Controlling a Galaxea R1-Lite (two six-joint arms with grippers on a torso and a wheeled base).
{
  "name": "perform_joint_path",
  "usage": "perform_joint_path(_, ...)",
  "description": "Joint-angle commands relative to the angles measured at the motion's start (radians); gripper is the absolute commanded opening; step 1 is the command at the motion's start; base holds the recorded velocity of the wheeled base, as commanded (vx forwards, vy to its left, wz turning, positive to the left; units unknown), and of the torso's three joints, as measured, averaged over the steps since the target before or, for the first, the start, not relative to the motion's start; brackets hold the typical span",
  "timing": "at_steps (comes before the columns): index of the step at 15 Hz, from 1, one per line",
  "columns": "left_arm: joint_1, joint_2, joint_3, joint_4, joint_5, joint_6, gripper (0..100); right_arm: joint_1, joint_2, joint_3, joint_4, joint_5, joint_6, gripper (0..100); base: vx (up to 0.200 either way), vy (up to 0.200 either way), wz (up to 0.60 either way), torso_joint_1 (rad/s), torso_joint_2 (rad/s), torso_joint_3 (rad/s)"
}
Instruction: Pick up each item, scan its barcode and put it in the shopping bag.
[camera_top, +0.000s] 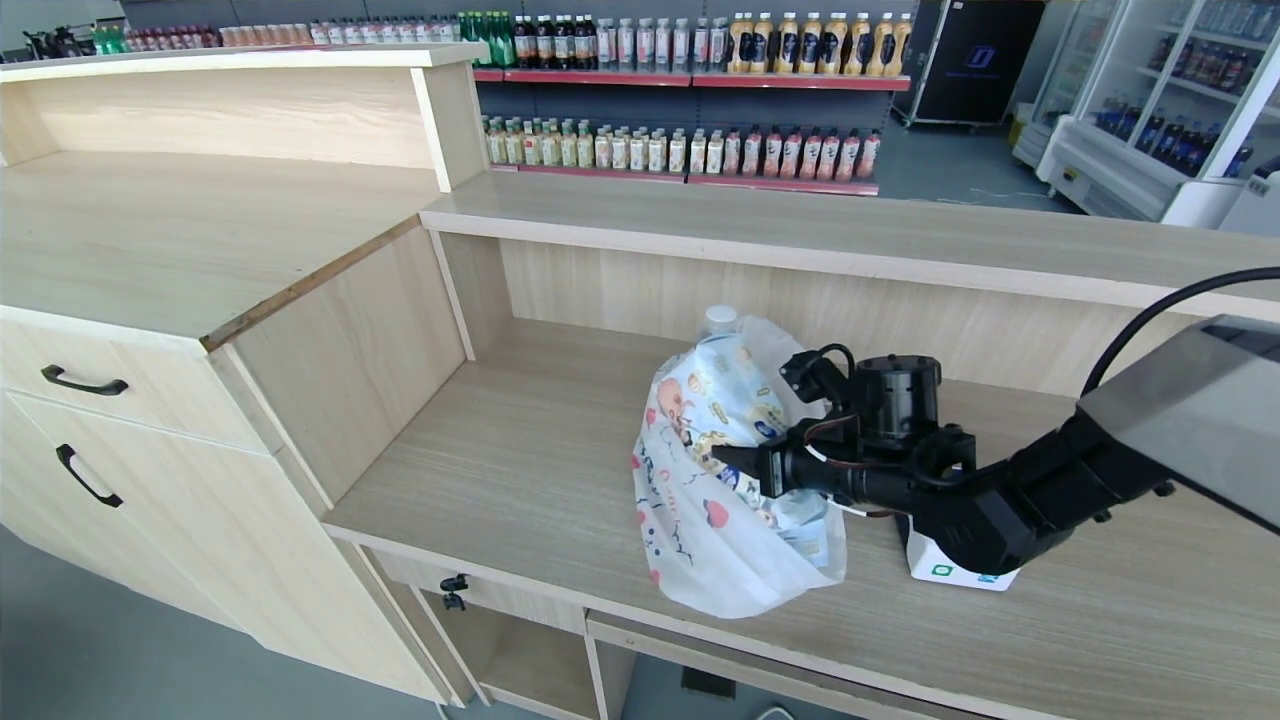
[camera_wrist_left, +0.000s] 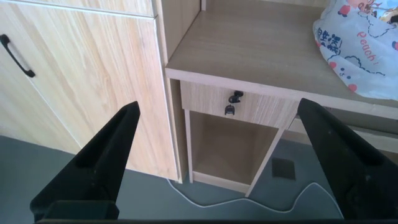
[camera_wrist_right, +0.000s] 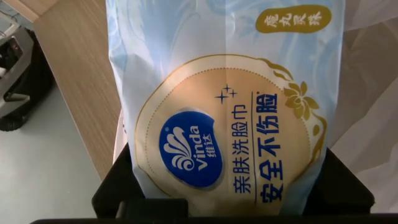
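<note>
A white printed shopping bag (camera_top: 700, 520) sits on the low wooden counter (camera_top: 520, 470), with a bottle cap (camera_top: 720, 320) poking out of its top. My right gripper (camera_top: 730, 462) is at the bag's open side, shut on a light-blue tissue pack (camera_wrist_right: 230, 124). The pack is held between both dark fingers (camera_wrist_right: 118, 186), and the bag's thin plastic (camera_wrist_right: 373, 93) lies just beyond it. My left gripper (camera_wrist_left: 219, 106) hangs open with nothing in it, out in front of the counter and above its top. The bag's corner (camera_wrist_left: 360, 56) is far off from it.
A white box-shaped device (camera_top: 950, 572) stands on the counter under my right arm. A raised counter wall (camera_top: 800, 290) runs behind the bag. A taller cabinet with drawers (camera_top: 90, 420) stands to the left. A keyed drawer (camera_wrist_left: 233, 106) sits under the counter edge.
</note>
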Motion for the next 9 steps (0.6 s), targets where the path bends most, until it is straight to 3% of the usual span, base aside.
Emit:
perform_joint_path(1,-0.001,0.001,0.0,0.0,0.0,0.0,100,0.001,0.032,-0.028,0.0,0.001,0.018,0,0.0,0.0,0.0,0.0,0.0,0.0)
perform_joint_path(9,-0.001,0.001,0.0,0.0,0.0,0.0,100,0.009,0.101,-0.096,0.001,0.001,0.039,0,0.0,0.0,0.0,0.0,0.0,0.0)
